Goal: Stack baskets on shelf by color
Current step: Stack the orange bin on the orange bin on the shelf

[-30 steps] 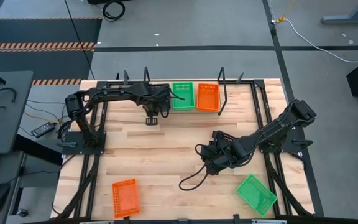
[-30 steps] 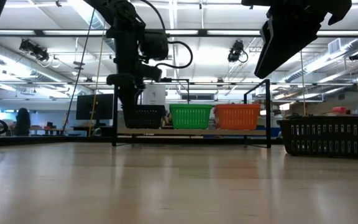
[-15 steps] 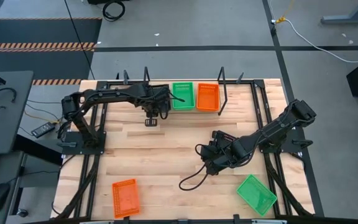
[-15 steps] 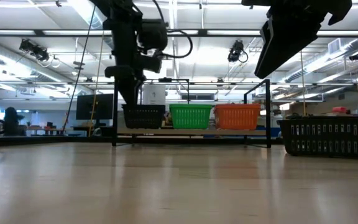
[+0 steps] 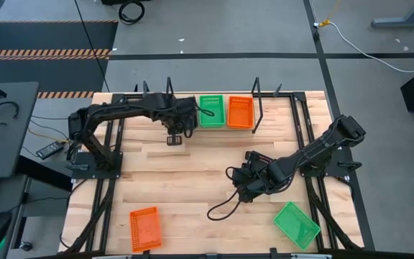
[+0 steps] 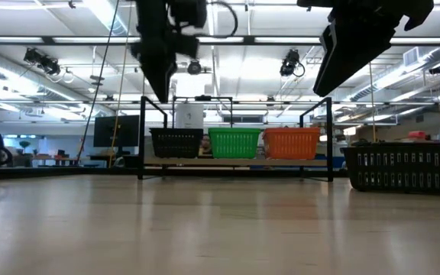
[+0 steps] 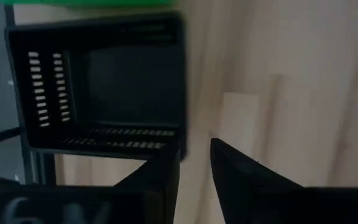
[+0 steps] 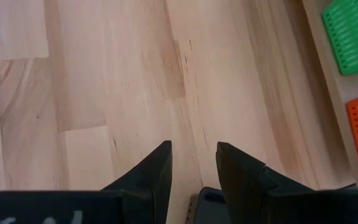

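In the low view three baskets stand abreast on the shelf (image 6: 235, 160): black basket (image 6: 176, 143), green basket (image 6: 235, 143), orange basket (image 6: 291, 143). My left gripper (image 6: 162, 88) hangs open above the black basket's left end and holds nothing. In its wrist view the open left gripper (image 7: 194, 168) is over the near wall of the black basket (image 7: 98, 87). My right gripper (image 5: 239, 188) waits open over the middle of the table. Another orange basket (image 5: 144, 229) and another green basket (image 5: 297, 224) lie flat on the table near its near edge.
A further black basket (image 6: 403, 168) stands on the table at the right of the low view; the right arm hides it from above. Black upright rods (image 6: 141, 137) frame the shelf. A dark cable (image 5: 221, 208) loops on the table below the right arm. Bare wood lies between.
My left gripper has risen straight up from beside the black basket on the shelf and now hangs well above it. The black basket has stayed in place on the shelf.
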Tool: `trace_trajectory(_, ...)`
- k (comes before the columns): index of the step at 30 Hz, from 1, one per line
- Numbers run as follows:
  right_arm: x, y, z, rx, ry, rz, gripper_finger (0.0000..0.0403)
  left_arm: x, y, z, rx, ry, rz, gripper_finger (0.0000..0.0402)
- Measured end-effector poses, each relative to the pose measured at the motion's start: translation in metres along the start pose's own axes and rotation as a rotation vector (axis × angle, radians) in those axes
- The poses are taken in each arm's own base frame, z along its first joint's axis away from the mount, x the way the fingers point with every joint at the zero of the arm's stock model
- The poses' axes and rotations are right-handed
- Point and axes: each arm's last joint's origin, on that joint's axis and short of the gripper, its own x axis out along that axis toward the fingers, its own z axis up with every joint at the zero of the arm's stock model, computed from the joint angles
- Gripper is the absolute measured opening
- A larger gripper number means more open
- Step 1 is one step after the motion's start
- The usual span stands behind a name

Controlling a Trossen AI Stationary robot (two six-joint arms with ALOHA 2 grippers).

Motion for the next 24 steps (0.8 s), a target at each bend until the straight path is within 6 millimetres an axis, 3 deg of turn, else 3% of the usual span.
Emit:
trace_trajectory(4, 0.000, 0.000, 0.000, -0.003, 0.000, -0.001, 0.0130, -0.023, -0.031, 0.004, -0.012, 0.026, -0.078, 0.0093)
trace_trajectory(8, 0.000, 0.000, 0.000, -0.004, 0.001, -0.001, 0.0130, -0.040, -0.078, -0.002, -0.030, 0.117, -0.166, 0.0093)
trace_trajectory(12, -0.002, 0.002, -0.002, -0.013, -0.001, 0.005, 0.0130, -0.054, -0.136, -0.018, -0.009, 0.211, -0.167, 0.0094)
trace_trajectory(17, -0.002, 0.003, -0.002, -0.045, -0.003, 0.007, 0.0130, -0.067, -0.205, -0.043, -0.017, 0.208, -0.152, 0.0094)
trace_trajectory(24, -0.002, 0.004, -0.001, -0.070, -0.006, 0.018, 0.0130, -0.064, -0.282, -0.081, -0.220, 0.109, -0.213, 0.0094)
